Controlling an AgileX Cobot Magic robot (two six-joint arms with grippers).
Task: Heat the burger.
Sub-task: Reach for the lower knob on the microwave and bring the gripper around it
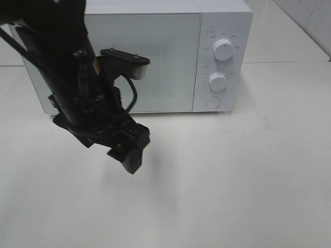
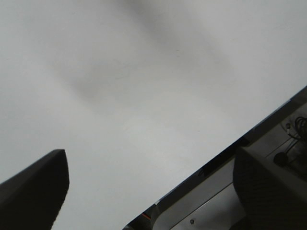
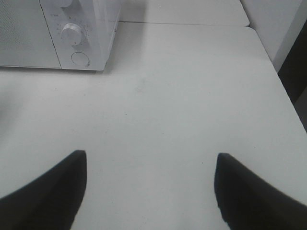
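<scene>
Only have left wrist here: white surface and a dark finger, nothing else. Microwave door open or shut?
Observer: Shut. In the high view the microwave has its door closed, and the left gripper hangs in front of it, above the table.
Operator: Burger anywhere?
Observer: No burger shows in any of the three views, so I cannot tell where it is.
Operator: Right gripper?
Observer: The right gripper is open and empty over bare table. Ahead of it are the microwave's lower knob and round button.
</scene>
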